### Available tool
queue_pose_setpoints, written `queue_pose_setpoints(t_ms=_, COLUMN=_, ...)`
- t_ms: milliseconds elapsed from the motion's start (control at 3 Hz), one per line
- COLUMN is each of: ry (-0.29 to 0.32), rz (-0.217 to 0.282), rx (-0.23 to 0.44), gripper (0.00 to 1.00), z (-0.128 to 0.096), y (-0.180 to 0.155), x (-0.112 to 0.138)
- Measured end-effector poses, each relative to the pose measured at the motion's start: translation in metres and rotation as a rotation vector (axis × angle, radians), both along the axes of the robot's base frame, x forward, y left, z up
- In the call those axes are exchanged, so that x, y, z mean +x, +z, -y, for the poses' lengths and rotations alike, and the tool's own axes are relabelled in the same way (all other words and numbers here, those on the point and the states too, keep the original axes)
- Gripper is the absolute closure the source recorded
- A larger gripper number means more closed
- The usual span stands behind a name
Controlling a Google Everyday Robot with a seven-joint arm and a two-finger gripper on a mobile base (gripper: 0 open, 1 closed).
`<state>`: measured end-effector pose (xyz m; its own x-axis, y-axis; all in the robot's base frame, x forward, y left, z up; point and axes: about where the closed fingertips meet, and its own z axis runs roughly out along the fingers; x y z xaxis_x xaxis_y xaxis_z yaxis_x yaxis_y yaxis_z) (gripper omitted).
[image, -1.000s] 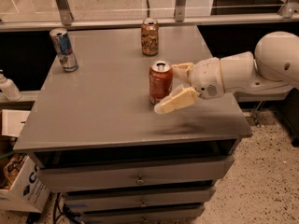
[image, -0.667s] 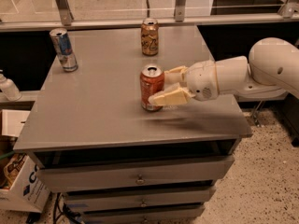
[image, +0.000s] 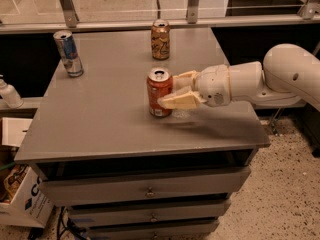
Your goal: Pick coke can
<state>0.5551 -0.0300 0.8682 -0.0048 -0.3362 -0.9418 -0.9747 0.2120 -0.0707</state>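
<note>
1. Camera view: the coke can (image: 158, 91) stands upright on the worktop (image: 100, 129), held at the tips of the gripper (image: 168, 91). One of the fingers (image: 180, 101) crosses its near side and the other meets its far side, so they are closed on the can.
2. Over the last second the can and the gripper have slid together across the worktop, away from the arm's side. The fingers have also drawn in from a wider spread (a sign, in my judgement, that the grasp has taken). The can's base still looks to be on the surface, so the lift remains.
3. White lettering runs down the orange-red can, but I cannot read it.
4. Beyond the fingers, well apart, stands a brown-gold patterned can (image: 160, 40). Farther off, toward the back corner, is a slim blue-and-silver can (image: 69, 53). Neither shows legible words.
5. Below worktop level, far from the fingers, a cardboard box (image: 22, 204) bears a large dark "C".
</note>
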Motion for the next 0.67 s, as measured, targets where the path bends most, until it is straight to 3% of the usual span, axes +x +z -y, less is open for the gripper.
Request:
queue_pose_setpoints(t_ms=333, ry=-0.008, rz=-0.003, rx=0.007, gripper=1.0, z=0.0026, y=0.0051, x=0.0035)
queue_pose_setpoints(t_ms=667, ry=-0.02, rz=0.0, rx=0.008, gripper=1.0, z=0.0111, y=0.0146, x=0.0077)
